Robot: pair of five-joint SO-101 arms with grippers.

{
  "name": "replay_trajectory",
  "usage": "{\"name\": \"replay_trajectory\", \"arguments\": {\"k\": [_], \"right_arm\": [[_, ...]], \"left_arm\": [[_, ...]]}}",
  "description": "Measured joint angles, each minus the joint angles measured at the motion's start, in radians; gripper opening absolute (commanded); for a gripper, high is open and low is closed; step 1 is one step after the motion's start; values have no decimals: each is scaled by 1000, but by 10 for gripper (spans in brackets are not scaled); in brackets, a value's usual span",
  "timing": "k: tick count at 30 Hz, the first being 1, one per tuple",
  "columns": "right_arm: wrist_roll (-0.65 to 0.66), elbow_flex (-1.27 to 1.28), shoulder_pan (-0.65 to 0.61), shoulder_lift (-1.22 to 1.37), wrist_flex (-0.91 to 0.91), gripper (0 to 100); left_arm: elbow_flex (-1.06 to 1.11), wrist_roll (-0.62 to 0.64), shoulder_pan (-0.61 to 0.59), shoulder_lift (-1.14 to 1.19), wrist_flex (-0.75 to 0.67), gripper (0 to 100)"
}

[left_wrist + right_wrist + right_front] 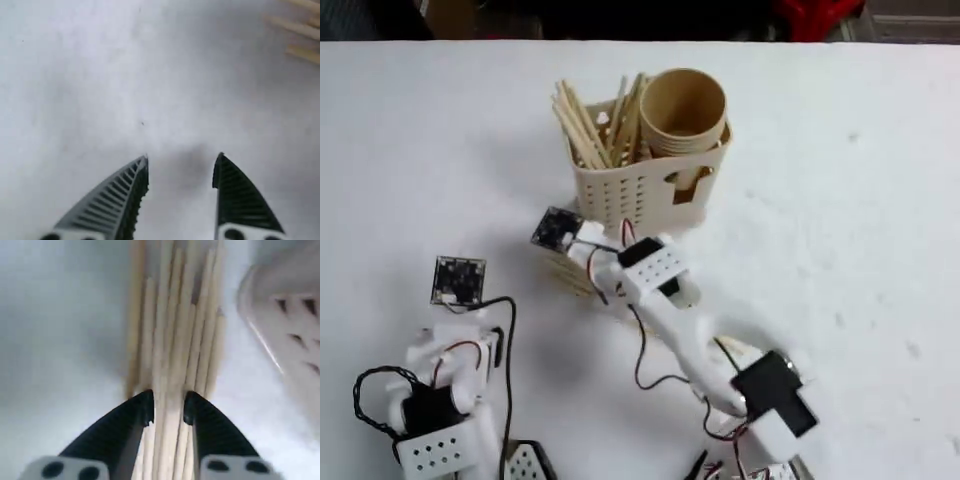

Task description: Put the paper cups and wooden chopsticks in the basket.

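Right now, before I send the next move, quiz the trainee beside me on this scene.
1. True or false: the left gripper is holding something.
2. Multiple choice: the right gripper is shut on A) loose chopsticks lying on the table, B) a spoon, C) nothing.
3. Fill in: the paper cups stand inside the ____.

Key: 1 false, it is open over bare table. 2 A. 3 basket.

white table (880, 200); red object (815, 15) behind it.
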Motion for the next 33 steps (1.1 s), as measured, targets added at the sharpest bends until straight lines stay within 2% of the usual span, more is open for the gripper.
{"name": "replay_trajectory", "arguments": {"k": [4,14,18,24,30,33], "right_arm": [[0,-20,29,25,-5,15],[0,-20,28,-46,37,17],[-8,-20,26,-157,86,17],[-117,-18,25,-422,112,17],[-180,-86,-94,-744,64,17],[-186,-192,-103,-781,28,17]], "left_arm": [[0,0,0,0,0,219],[0,0,2,0,0,219],[0,0,2,0,0,219],[0,0,2,0,0,219],[0,0,2,0,0,219],[0,0,2,0,0,219]]}}
